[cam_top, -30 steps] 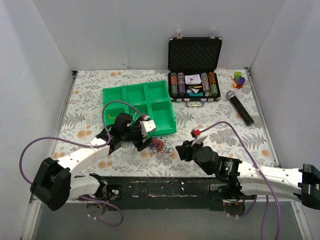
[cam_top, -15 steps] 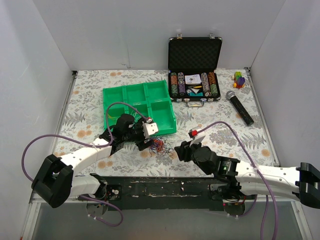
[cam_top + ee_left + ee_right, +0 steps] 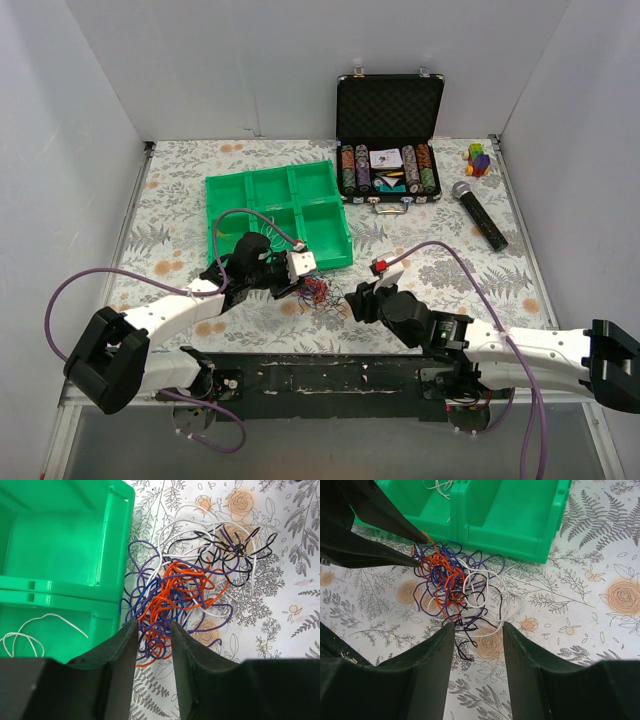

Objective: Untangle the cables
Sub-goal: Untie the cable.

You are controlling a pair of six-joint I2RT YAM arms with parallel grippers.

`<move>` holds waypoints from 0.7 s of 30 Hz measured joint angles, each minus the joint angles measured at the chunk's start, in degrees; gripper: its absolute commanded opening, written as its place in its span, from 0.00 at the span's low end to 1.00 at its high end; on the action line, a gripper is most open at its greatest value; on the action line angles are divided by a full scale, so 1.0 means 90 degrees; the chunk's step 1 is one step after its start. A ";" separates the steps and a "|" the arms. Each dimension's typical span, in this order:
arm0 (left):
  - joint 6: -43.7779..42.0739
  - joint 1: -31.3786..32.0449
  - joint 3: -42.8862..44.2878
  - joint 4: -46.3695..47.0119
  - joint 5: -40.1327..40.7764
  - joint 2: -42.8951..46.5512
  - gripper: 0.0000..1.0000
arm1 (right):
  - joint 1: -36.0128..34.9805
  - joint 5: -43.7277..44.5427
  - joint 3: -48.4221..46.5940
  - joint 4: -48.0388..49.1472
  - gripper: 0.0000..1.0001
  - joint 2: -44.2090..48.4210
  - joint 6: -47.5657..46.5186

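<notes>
The cables lie as one tangle of thin orange, purple-blue, white and black wires on the flowered table, just in front of the green tray. In the left wrist view the cables reach down between the tips of my left gripper, whose jaws stand narrowly apart with orange and purple loops between them. My left gripper is at the tangle's left edge. My right gripper is open, black and white strands of the cables lying just ahead of its tips. My right gripper sits at the tangle's right edge.
The green tray holds a loose white wire in one compartment. An open black case of poker chips stands at the back, a microphone and coloured blocks to the right. White walls enclose the table.
My left gripper has barely moved, but its jaws have narrowed around some loops. My right arm has crept left toward the tangle, its jaws unchanged.
</notes>
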State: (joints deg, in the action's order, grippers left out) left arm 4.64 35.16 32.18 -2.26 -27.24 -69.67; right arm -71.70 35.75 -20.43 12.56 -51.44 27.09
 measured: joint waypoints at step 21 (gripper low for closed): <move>0.1481 0.0236 0.0971 -0.1486 -0.1190 0.1090 0.00 | 0.0758 -0.1064 -0.0789 0.0311 0.56 -0.2006 -0.0172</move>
State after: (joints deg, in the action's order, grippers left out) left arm 17.98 37.28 40.93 -15.64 -37.95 -59.86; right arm -64.88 26.17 -27.53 15.35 -69.49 25.54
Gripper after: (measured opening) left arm 0.014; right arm 0.556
